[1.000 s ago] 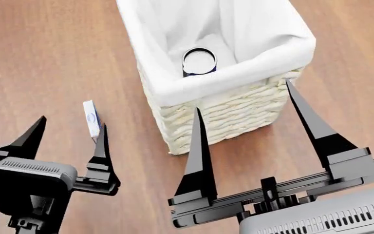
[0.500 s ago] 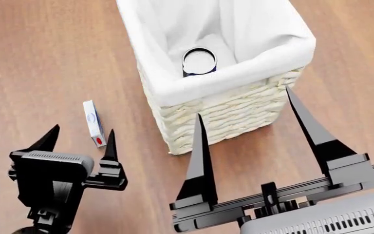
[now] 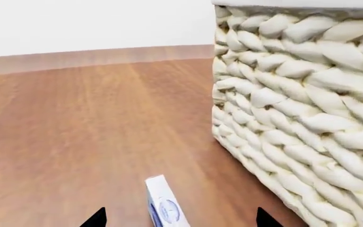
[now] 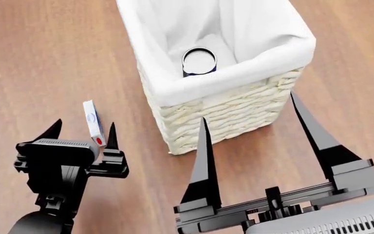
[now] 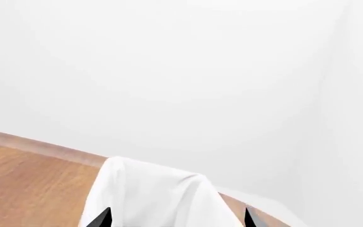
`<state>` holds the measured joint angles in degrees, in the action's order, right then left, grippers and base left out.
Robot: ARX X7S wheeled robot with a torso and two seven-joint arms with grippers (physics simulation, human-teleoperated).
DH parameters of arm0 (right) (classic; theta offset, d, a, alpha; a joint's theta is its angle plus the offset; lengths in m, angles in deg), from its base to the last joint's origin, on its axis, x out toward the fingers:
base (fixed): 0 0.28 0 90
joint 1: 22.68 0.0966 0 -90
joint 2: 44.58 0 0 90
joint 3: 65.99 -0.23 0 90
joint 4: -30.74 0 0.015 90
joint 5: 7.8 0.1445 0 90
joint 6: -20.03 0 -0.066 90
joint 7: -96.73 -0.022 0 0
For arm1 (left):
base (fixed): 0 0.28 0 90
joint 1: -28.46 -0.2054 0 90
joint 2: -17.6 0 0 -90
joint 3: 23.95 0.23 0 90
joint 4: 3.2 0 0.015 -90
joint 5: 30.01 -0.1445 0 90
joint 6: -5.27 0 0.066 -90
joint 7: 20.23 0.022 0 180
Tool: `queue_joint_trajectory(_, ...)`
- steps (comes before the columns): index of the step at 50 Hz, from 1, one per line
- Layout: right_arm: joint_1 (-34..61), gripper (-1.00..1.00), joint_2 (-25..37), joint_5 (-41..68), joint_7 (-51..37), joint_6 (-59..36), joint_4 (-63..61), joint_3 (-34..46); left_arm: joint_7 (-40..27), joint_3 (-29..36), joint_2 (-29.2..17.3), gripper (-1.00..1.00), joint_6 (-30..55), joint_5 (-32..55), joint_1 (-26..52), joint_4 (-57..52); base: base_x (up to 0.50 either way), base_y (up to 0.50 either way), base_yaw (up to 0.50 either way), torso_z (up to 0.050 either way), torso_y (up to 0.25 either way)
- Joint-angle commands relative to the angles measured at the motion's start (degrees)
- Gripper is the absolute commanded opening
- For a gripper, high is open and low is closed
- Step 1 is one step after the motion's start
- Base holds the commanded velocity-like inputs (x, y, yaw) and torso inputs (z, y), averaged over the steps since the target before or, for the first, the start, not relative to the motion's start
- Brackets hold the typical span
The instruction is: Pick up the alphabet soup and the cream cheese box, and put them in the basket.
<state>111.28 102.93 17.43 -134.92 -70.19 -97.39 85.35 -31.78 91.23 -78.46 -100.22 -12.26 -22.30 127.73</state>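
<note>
We judge the task about half done: 1 of the 2 items is already in place. The alphabet soup point(image 4: 199, 61) stands upright inside the basket point(image 4: 226, 114), its pale top facing up against the white liner, near the wall closest to us. What is left is the cream cheese box point(image 4: 93, 122), which has not been lifted: it rests on its long thin edge on the wooden worktop point(image 4: 44, 58), near the basket's left side but apart from it.

Our left gripper point(image 4: 83, 130) sits low just short of the box, jaws spread wide and holding nothing. In the left wrist view the box point(image 3: 164, 204) lies between the 2 dark jaw tips, so the approach looks lined up, though the jaws are not around it yet. Our right gripper point(image 4: 252, 122) hangs in front of the basket, jaws fully apart and empty.

The box is small, thin and flat, white with a blue oval logo on its face, a red mark at the end nearest us and a bluish edge. We expect it to tip easily if nudged on 1 side.
</note>
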Motion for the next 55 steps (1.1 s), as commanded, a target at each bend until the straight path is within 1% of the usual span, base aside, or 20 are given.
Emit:
queue_joint_trajectory(1,-0.31,1.0,-0.02,0.02,-0.04,-0.05,0.0,-0.02,0.42,0.01,1.08,1.0,-2.4,-0.01,2.15,6.12,0.0,0.0,0.0,0.0,0.0)
queue_joint_trajectory(22,-1.01,1.0,0.53,0.29,-0.82,-0.12,-0.88,-0.37,0.97,0.7,1.96,1.0,-5.48,0.29,2.43,12.04,0.0,0.0,0.0,0.0,0.0)
queue_joint_trajectory(31,-1.37,1.0,0.54,0.2,-0.88,0.24,-0.72,-0.44,0.74,1.13,1.9,1.0,-5.27,0.49,2.52,11.93,0.0,0.0,0.0,0.0,0.0)
queue_joint_trajectory(39,-1.6,1.0,0.25,0.05,-0.76,0.24,-0.52,-0.32,1.46,1.17,2.85,1.0,-8.23,0.48,4.28,17.41,0.0,0.0,0.0,0.0,0.0)
queue_joint_trajectory(46,-1.73,1.0,0.29,0.22,-0.73,0.03,-0.43,-0.33,2.65,1.3,4.52,1.0,-12.82,0.33,7.76,26.3,0.0,0.0,0.0,0.0,0.0)
queue_joint_trajectory(50,-1.82,1.0,0.24,0.24,-0.71,-0.17,-0.53,-0.26,3.65,1.47,5.79,1.0,-16.59,0.64,9.89,33.15,0.0,0.0,0.0,0.0,0.0)
queue_joint_trajectory(55,-2.04,1.0,0.2,0.19,-0.68,-0.07,-0.39,-0.22,3.38,2.08,5.8,1.0,-16.7,1.04,10.01,33.81,0.0,0.0,0.0,0.0,0.0)
